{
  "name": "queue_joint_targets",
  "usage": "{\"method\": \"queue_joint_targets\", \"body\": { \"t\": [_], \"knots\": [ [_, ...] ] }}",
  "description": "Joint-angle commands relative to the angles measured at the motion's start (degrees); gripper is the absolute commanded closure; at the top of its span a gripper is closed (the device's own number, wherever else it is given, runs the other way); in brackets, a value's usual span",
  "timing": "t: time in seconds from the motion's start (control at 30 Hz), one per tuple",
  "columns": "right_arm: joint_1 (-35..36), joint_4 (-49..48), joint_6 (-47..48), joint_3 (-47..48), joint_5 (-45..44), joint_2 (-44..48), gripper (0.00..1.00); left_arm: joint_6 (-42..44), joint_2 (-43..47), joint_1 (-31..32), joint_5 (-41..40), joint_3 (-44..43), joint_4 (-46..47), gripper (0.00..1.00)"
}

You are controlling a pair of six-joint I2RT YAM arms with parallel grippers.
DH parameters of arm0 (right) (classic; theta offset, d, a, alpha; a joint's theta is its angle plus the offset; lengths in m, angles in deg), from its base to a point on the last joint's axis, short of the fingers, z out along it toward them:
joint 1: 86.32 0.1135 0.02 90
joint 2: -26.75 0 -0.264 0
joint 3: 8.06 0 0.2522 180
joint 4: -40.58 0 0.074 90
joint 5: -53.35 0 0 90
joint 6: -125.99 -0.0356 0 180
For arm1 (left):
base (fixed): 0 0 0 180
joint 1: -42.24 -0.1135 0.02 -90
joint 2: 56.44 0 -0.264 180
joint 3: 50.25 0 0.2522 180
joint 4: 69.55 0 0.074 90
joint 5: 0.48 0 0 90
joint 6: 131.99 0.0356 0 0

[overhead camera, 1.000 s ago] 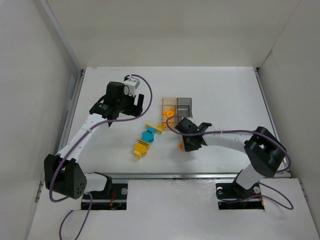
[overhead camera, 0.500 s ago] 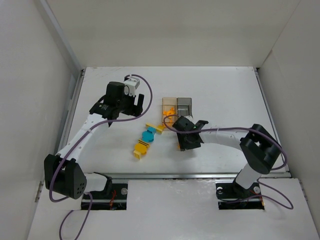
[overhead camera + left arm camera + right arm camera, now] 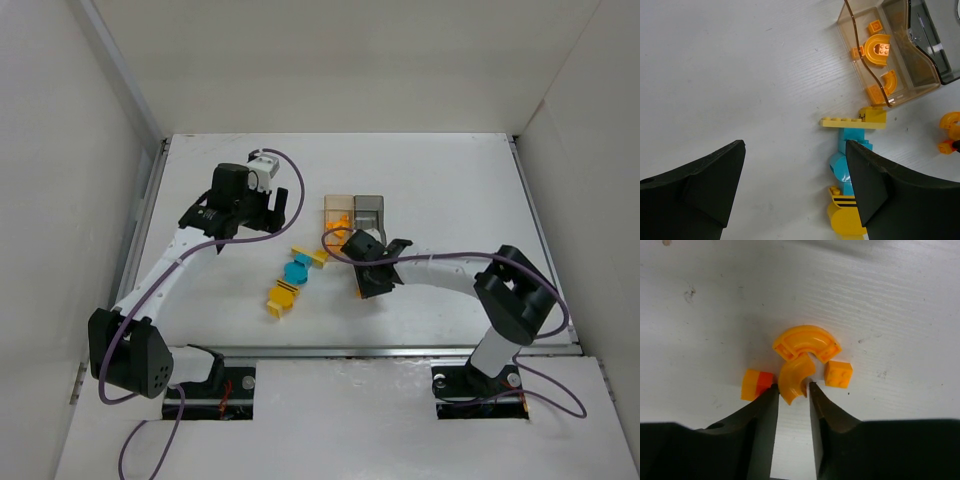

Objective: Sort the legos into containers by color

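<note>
Down near the middle of the table, the right gripper bears on a cluster of orange legos. Its fingers stand narrow, one each side of the small curved piece, and I cannot tell whether they pinch it. The piece's arc runs up the frame from the tips to touch a bigger arch, with a square brick just right of it. From above, this arm reaches low and leftward. The amber box sits just up-frame of it, beside the grey box. The left gripper hovers wide and empty at upper left, farther off.
</note>
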Motion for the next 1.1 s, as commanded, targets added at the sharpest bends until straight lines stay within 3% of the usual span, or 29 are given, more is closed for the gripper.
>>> {"method": "queue_joint_targets", "body": {
  "t": [0.0, 0.07, 0.33, 0.5, 0.63, 0.97, 1.07],
  "knots": [
    [0.5, -0.8, 1.8, 0.2, -2.1, -3.6, 0.66, -0.7, 1.9, -0.3, 0.4, -0.5, 1.5, 0.22],
    [0.5, -0.8, 2.3, 0.2, -2.1, -5.0, 0.77, -0.7, 1.9, -0.3, 0.4, -1.1, 1.5, 0.22],
    [0.5, 1.5, 0.6, -0.5, -1.6, -0.2, 1.00, -0.2, 1.9, -0.3, -0.2, -1.1, 1.0, 0.22],
    [1.0, 8.8, 0.0, 3.1, -1.6, 11.5, 1.00, -0.2, 0.8, -0.3, -0.2, -1.7, 1.0, 0.22],
    [1.0, 11.2, 3.7, 12.3, -3.8, 13.5, 1.00, 1.1, -0.7, -0.3, -0.2, -3.2, -0.1, 0.22],
    [-3.3, 6.4, 13.3, 38.2, -5.6, -9.8, 1.00, 2.6, -1.8, -0.3, -1.4, -5.0, -4.4, 0.22],
    [-6.1, 4.0, 14.7, 40.3, -2.3, -13.2, 1.00, 2.6, -1.8, -0.3, -1.4, -4.4, -4.4, 0.22]
  ]
}}
